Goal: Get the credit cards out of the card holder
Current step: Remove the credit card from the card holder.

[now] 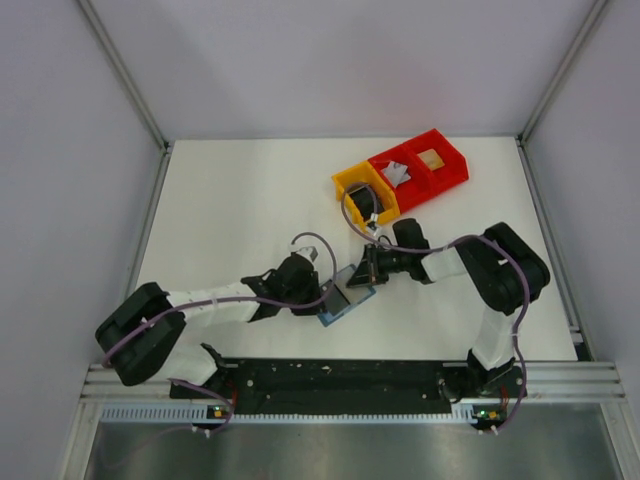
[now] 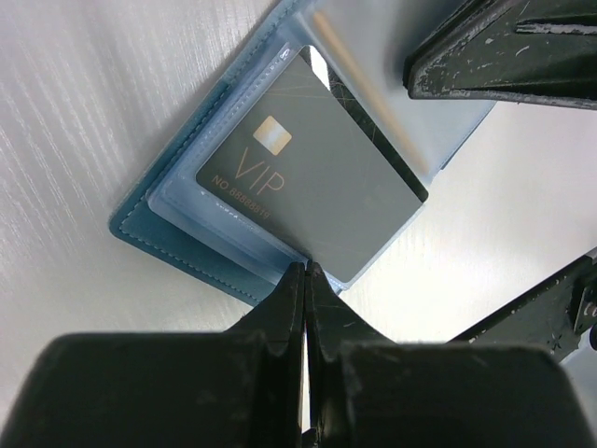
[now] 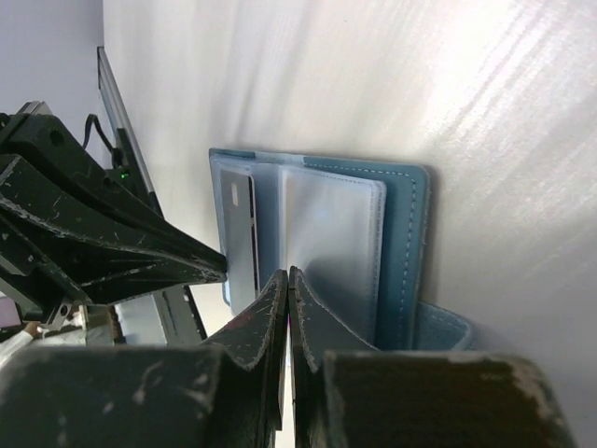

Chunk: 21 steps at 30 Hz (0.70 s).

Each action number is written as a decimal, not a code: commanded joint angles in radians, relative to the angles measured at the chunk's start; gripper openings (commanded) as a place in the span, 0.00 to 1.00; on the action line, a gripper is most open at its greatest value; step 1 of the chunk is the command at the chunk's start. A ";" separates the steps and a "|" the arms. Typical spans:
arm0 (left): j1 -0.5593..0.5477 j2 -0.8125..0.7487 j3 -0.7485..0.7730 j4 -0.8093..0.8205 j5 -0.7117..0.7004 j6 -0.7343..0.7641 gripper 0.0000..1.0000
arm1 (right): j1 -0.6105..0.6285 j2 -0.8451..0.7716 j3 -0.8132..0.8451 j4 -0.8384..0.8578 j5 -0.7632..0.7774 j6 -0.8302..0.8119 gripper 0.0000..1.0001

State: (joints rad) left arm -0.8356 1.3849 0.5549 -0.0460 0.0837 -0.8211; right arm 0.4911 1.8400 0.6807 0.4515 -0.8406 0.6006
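- Left gripper jaws pressed together at card holder edge; right gripper likewise closed, over clear pocket.
- I judge dark card still sleeved, extraction pending.

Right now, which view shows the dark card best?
Left wrist: the card lies face up, its chip and VIP lettering readable, tucked in a sleeve of the open holder. Right wrist shows it only steeply foreshortened, as a narrow grey strip. Top view shows just a tiny grey patch on the holder.
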 commanded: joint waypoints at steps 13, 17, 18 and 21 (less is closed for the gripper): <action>0.027 -0.167 0.010 -0.029 -0.122 -0.006 0.00 | -0.005 -0.022 0.008 0.041 -0.052 -0.009 0.19; 0.078 -0.143 0.016 -0.035 -0.098 0.008 0.00 | 0.007 -0.021 0.016 0.046 -0.049 -0.004 0.20; 0.084 -0.133 0.017 -0.040 -0.090 0.011 0.00 | 0.010 -0.024 0.017 0.047 -0.045 -0.001 0.20; 0.087 -0.112 0.017 -0.037 -0.088 0.023 0.00 | 0.017 -0.021 0.022 0.047 -0.037 -0.001 0.20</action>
State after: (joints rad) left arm -0.7563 1.2499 0.5404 -0.0883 0.0048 -0.8268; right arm 0.4946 1.8400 0.6807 0.4492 -0.8669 0.6022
